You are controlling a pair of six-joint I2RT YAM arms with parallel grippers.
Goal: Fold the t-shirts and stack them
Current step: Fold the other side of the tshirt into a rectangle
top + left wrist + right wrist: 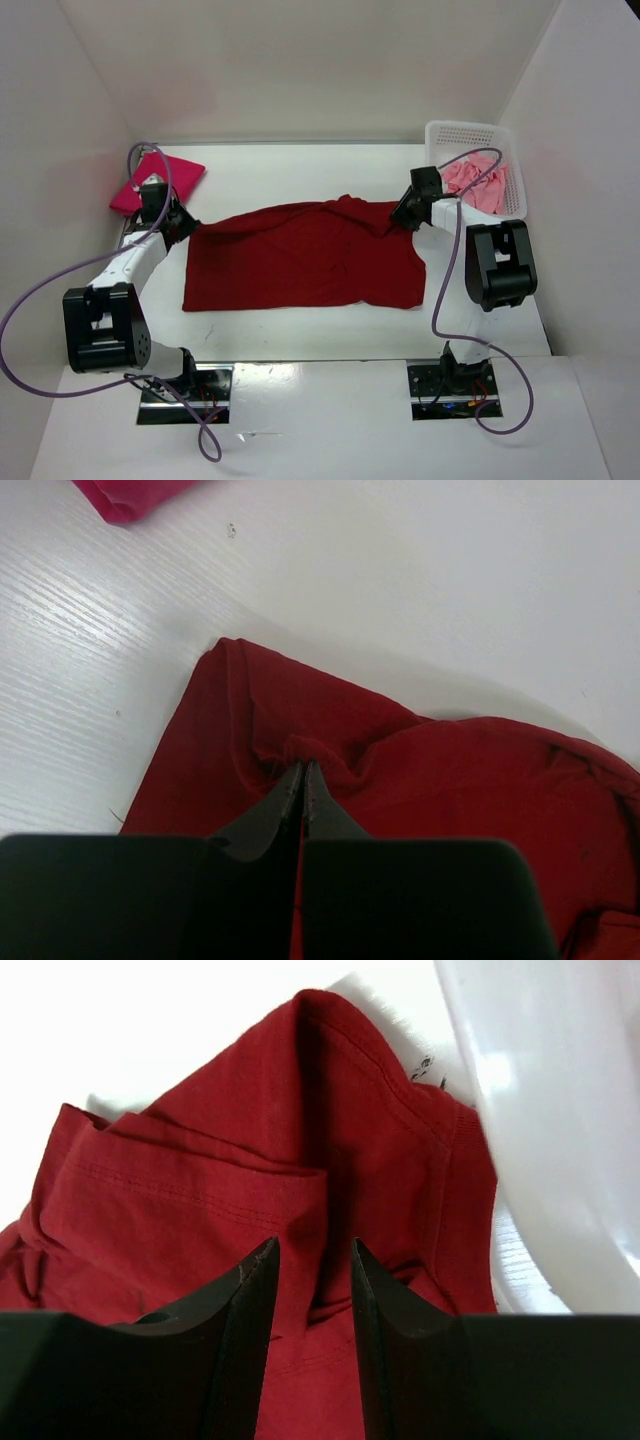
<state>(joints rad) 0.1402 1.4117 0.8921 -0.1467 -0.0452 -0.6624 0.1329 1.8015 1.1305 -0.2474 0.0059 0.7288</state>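
The darker red t-shirt (pixel 300 262) lies spread across the middle of the table. My left gripper (pixel 186 226) is shut on a pinch of its far left corner (pixel 300 755). My right gripper (pixel 402 215) is over the shirt's far right part, its jaws open with red cloth (pixel 315 1200) in the gap between them. The crimson-magenta t-shirt (pixel 157 181) lies folded at the far left, its edge also in the left wrist view (pixel 125 495). The light pink t-shirt (pixel 478 183) lies crumpled in the basket.
The white perforated basket (pixel 440 132) stands at the far right, close beside my right gripper; its wall fills the right of the right wrist view (pixel 560 1110). White walls enclose the table on three sides.
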